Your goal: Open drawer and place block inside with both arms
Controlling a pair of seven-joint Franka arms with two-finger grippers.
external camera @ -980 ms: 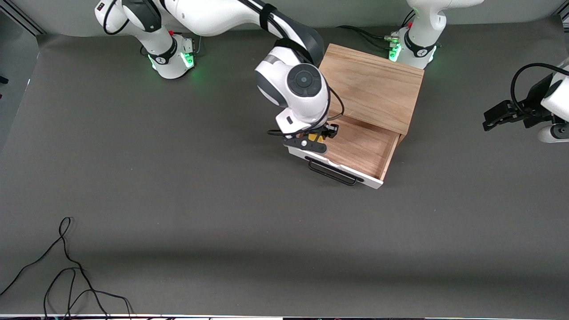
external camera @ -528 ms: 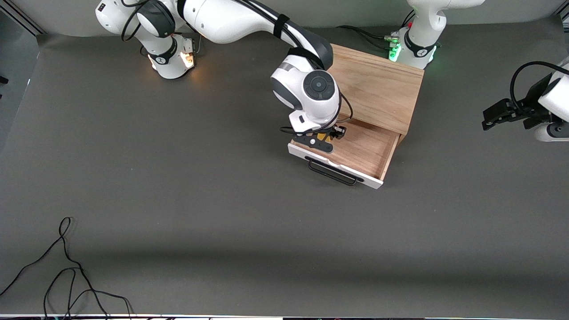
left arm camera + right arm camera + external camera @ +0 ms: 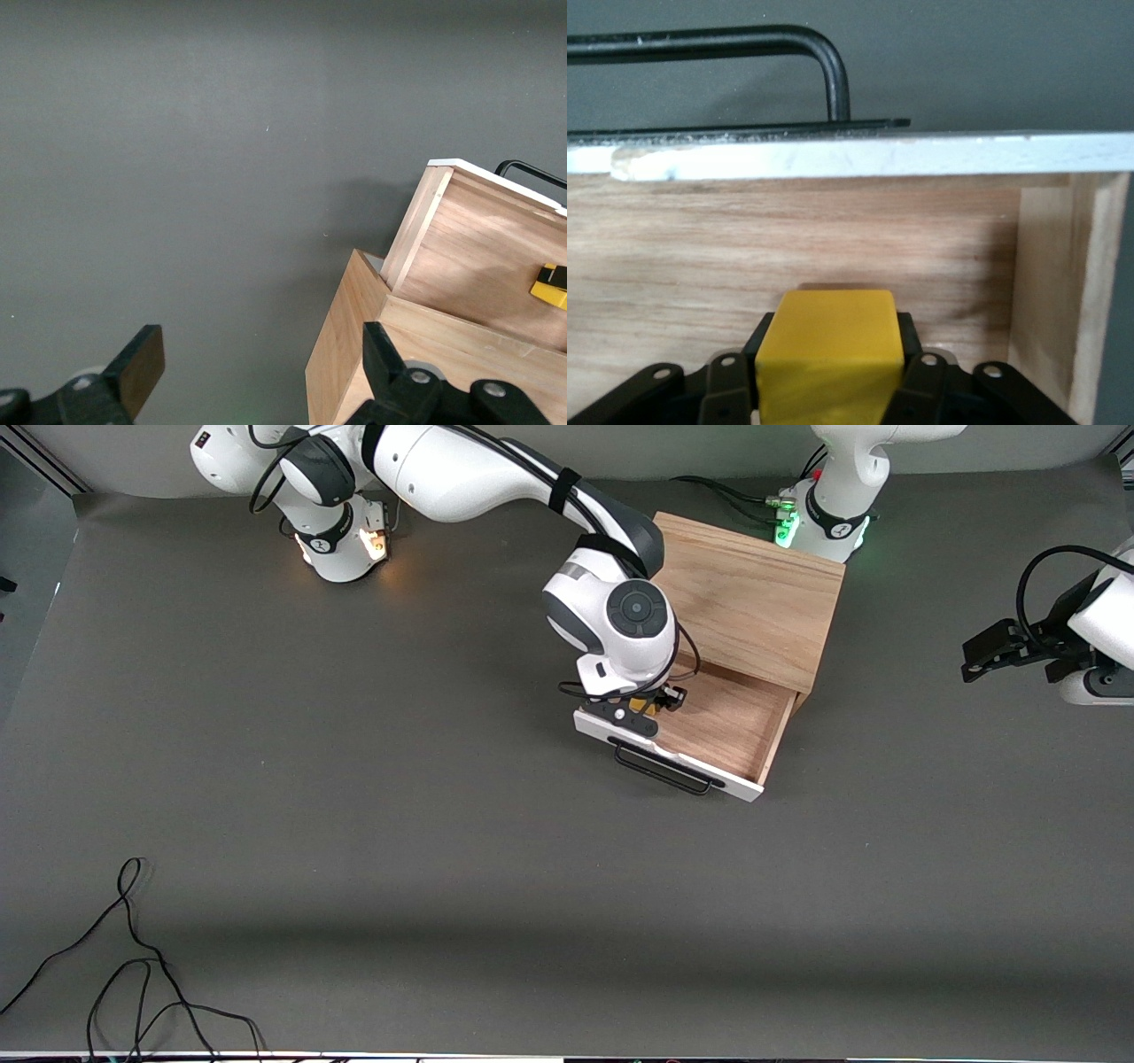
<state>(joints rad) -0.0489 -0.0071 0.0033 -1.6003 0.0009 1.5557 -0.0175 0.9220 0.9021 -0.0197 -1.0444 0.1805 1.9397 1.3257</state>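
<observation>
1. The single drawer (image 3: 722, 731) of the light wooden box (image 3: 749, 598), with its white front panel and black bar handle (image 3: 660, 769), stands pulled open on the dark grey tabletop (image 3: 354, 779), its wooden floor bare where it shows.
2. The right gripper (image 3: 654, 705) hangs over the drawer's corner toward the right arm's end of the tabletop, just inside the white panel. Its fingers are closed on the small bright yellow cube, the block (image 3: 830, 363), which in the right wrist view sits squarely between the pads, above the drawer floor.
3. The left gripper (image 3: 257, 376) waits well off toward the left arm's end of the tabletop, its fingers spread wide and holding nothing.
4. Judged from this, the opening is done and the release is what remains.
5. Risks from here:
   - The block is close to the front panel and the side wall; a descent drifting toward them could catch a finger on an edge or knock the drawer.
   - Letting go while the block is high could make it bounce or tumble, though the drawer walls would likely contain it.
   - Pressing down too hard could tilt the pulled-out drawer.
   - Spreading fingers might strike the nearby wall.
</observation>
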